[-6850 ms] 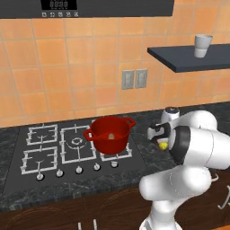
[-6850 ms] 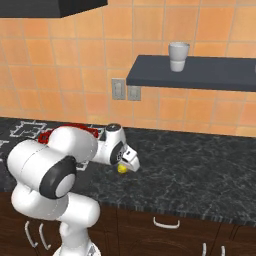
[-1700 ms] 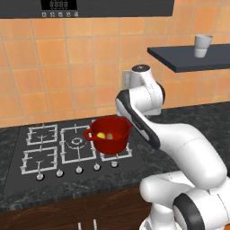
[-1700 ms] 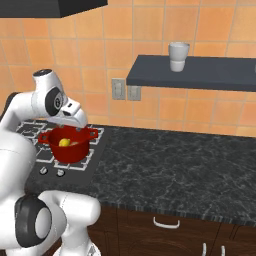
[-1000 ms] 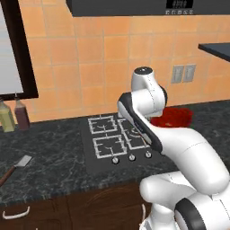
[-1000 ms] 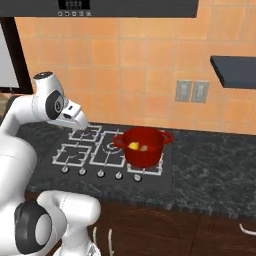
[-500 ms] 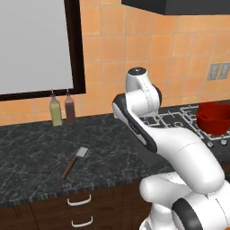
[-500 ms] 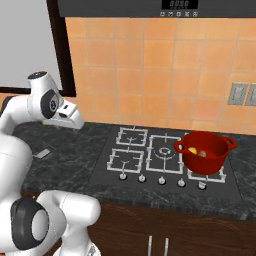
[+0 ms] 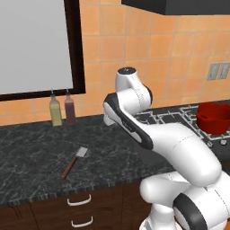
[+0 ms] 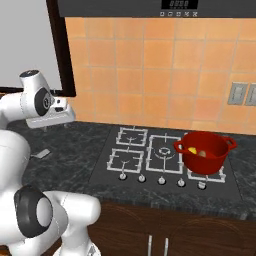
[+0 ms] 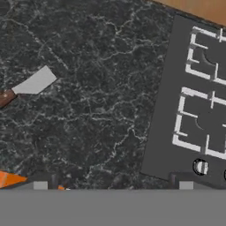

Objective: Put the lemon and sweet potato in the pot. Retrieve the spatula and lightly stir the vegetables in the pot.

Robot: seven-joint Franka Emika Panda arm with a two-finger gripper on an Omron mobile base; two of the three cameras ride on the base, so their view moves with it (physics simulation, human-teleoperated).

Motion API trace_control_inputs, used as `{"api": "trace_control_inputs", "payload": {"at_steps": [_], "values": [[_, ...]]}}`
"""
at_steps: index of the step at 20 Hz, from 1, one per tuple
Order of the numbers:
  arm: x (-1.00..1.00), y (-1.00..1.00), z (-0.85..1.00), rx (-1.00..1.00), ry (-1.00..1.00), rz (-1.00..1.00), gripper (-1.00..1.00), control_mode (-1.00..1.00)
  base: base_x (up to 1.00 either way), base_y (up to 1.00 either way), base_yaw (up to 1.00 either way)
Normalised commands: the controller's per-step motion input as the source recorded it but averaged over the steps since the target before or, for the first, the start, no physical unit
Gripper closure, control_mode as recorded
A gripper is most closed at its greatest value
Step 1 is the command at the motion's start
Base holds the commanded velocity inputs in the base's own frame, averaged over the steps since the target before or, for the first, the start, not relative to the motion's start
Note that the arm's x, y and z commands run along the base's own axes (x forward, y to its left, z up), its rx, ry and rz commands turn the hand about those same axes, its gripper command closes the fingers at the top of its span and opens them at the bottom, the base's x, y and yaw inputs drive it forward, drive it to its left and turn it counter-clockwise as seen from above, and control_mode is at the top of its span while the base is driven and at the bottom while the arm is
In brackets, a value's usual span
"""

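spatula (image 11: 27, 85) lies flat on desk (image 11: 97, 88), up-left of wide-open empty pincer (image 11: 112, 185), handle running off left

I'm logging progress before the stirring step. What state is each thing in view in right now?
pot: upright on the stove's front right burner, no lid.
lemon: inside the pot.
sweet potato: inside the pot, beside the lemon.
spatula: lying flat on the counter, untouched.
claw: open, empty, above the counter between spatula and stove.
two bottles: upright against the wall.
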Motion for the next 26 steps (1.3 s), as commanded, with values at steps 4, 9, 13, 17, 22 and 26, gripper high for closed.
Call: {"api": "trace_control_inputs", "payload": {"at_steps": [4, 9, 13, 17, 22, 26], "values": [[0.0, 0.37, -0.05, -0.16, 0.18, 0.8, -1.0, -1.0, 0.0, 0.0, 0.0], [-0.03, 0.59, -0.31, -0.16, 0.19, 0.78, -1.0, -1.0, 0.0, 0.0, 0.0], [-0.04, 0.71, -0.5, -0.14, 0.17, 0.78, -1.0, -1.0, 0.0, 0.0, 0.0], [0.0, 0.81, -0.44, -0.09, 0.2, 0.74, -1.0, -1.0, 0.0, 0.0, 0.0], [0.0, 0.78, -0.45, -0.13, 0.19, 0.68, -1.0, -1.0, 0.0, 0.0, 0.0], [0.0, 0.44, -0.38, -0.12, 0.17, 0.68, -1.0, -1.0, 0.0, 0.0, 0.0]]}}
